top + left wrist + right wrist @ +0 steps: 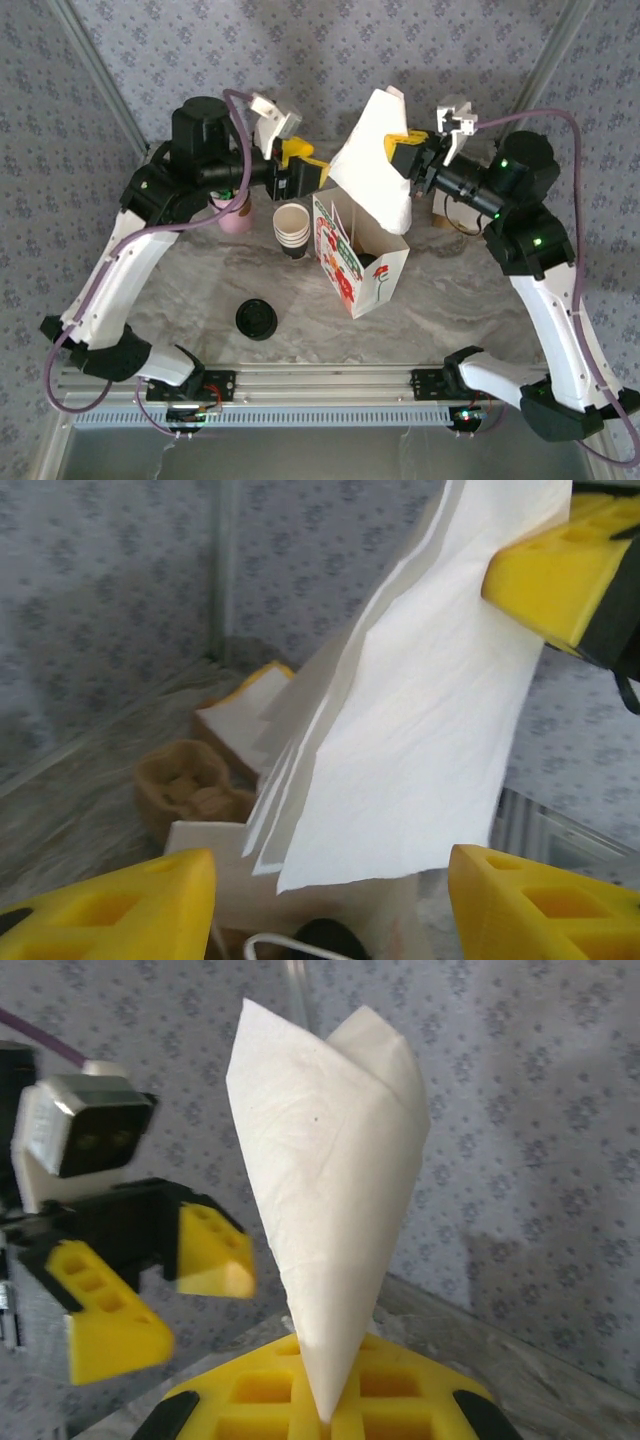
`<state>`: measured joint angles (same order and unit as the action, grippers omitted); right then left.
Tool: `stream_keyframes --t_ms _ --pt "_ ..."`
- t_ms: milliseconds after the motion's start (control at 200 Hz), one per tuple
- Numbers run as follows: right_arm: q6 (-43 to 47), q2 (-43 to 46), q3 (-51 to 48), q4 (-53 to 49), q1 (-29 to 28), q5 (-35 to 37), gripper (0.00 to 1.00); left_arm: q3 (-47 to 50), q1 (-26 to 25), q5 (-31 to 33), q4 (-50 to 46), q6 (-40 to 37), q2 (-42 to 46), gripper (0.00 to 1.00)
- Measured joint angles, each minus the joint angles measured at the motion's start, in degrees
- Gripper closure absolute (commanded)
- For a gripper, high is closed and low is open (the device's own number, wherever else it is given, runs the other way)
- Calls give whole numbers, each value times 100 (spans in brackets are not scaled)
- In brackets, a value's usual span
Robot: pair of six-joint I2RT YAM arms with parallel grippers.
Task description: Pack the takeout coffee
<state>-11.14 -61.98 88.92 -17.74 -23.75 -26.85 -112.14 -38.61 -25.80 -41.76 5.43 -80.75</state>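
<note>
At mid-table stood the printed takeout bag [340,265], mouth open. A dark round shape inside it looked to be the lid of the takeout coffee [366,262]. That cup was probably light, thin-walled and easy to crush or spill, so best held gently round the wall below the lid. Over the bag the right gripper [398,150] was clamped on a sheaf of white napkins [375,160], which screened the mouth. The left gripper [308,166] gaped, holding nothing. Left of the bag stood stacked cups [291,228] and a pink cup [237,215]; nearer lay a loose black lid [257,318].
</note>
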Motion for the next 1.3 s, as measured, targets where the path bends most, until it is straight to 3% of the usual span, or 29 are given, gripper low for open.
stream_keyframes --t_ms 230,560,900,1304 --pt "-15 7 -737 616 -883 1694 100 433 42 850 278 -37 516 37" --pt "26 -151 -1322 1729 -1648 3705 100 664 81 1067 433 -107 614 37" --pt "155 -509 -1982 2743 -1840 4472 100 774 151 1064 437 -153 756 38" --pt "109 -634 -2876 3805 -1840 4690 100 898 188 1062 452 -192 887 38"
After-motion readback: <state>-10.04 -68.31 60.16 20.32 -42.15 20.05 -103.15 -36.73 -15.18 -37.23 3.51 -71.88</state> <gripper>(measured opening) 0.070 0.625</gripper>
